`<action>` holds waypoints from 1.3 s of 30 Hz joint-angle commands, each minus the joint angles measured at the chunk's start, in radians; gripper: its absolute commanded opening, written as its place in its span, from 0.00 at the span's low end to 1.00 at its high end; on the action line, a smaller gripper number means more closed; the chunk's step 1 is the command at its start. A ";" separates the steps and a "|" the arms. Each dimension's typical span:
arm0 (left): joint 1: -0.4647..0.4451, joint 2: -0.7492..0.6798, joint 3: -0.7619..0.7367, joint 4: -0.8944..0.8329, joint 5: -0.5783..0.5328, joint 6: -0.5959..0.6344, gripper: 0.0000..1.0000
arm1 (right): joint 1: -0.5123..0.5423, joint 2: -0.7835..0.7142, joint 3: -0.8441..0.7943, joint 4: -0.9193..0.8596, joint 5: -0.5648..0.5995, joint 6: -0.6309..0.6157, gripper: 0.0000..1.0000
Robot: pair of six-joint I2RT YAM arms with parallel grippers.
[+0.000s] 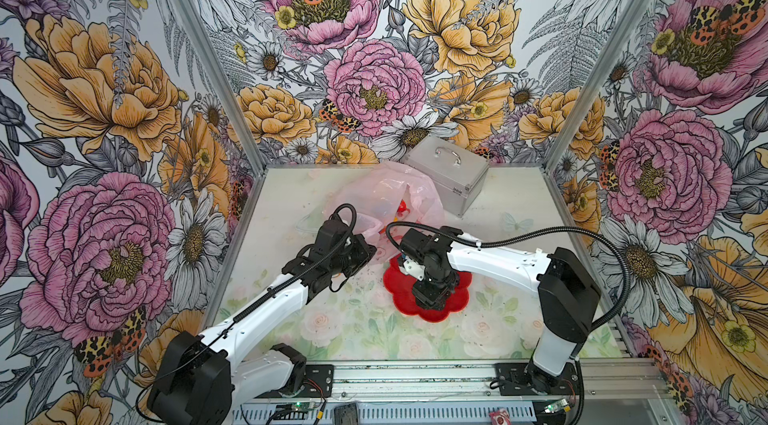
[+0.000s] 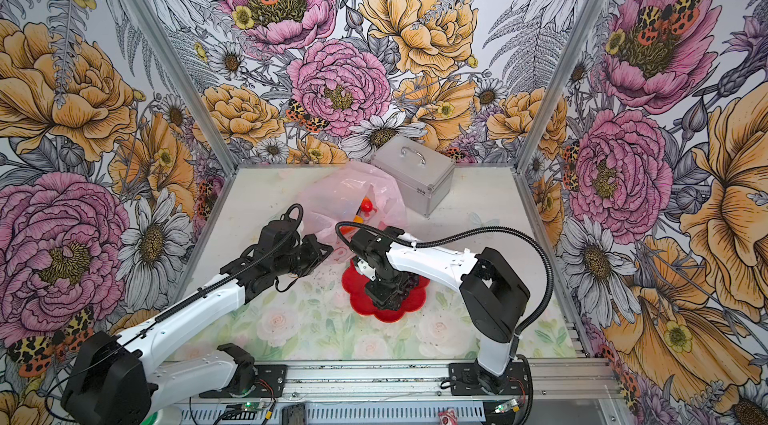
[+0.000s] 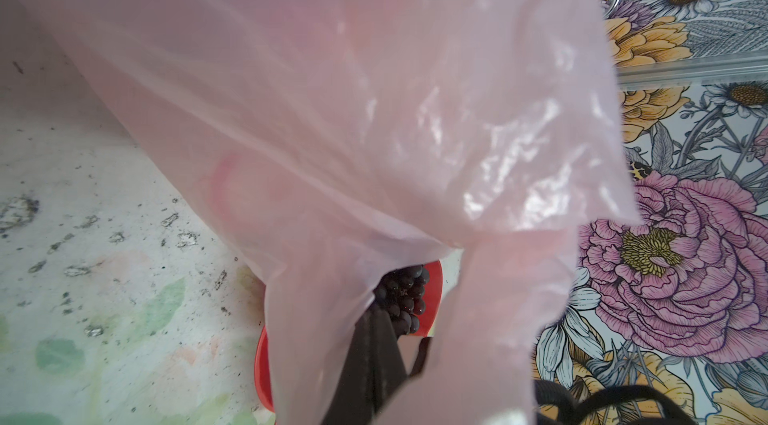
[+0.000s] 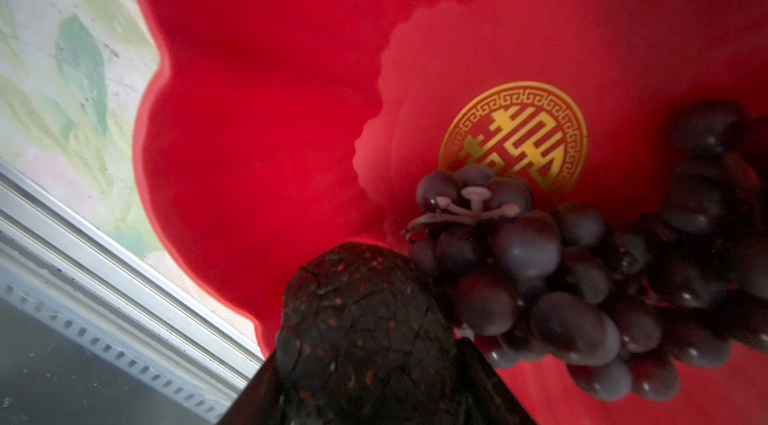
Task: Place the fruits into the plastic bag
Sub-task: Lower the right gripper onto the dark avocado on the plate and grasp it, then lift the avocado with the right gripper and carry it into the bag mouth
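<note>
Pink translucent crinkly plastic bag point(image 1: 386, 194): just behind red flower-shaped plate point(image 1: 399, 298).
Left gripper point(image 1: 370, 251): clamped shut on bag rim; hold mouth high and wide.
Right gripper point(image 4: 374, 402): gripping black bumpy toy avocado point(image 4: 361, 319) at plate; lift clear of dark purple grape bunch point(image 4: 540, 277), release deep inside.

free: table point(image 1: 332, 331) front | blocked: metal case point(image 1: 446, 173) just behind plastic bag point(image 1: 386, 190)

Plastic bag point(image 2: 332, 190) lies beside silver case point(image 2: 415, 181), beyond red plate point(image 2: 401, 308).
</note>
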 commanded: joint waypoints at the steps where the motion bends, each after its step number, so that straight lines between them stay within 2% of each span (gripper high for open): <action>1: -0.006 0.010 0.005 0.014 -0.015 -0.005 0.00 | -0.014 -0.044 0.038 0.025 -0.008 0.021 0.51; 27: -0.014 -0.007 -0.018 0.015 -0.014 -0.011 0.00 | -0.074 -0.136 0.012 0.110 -0.096 0.108 0.50; 28: -0.014 -0.007 -0.018 0.015 -0.013 -0.012 0.00 | -0.103 -0.141 0.009 0.114 -0.101 0.110 0.50; 39: -0.021 0.011 -0.012 0.028 -0.018 -0.018 0.00 | -0.164 -0.205 -0.013 0.179 -0.159 0.166 0.50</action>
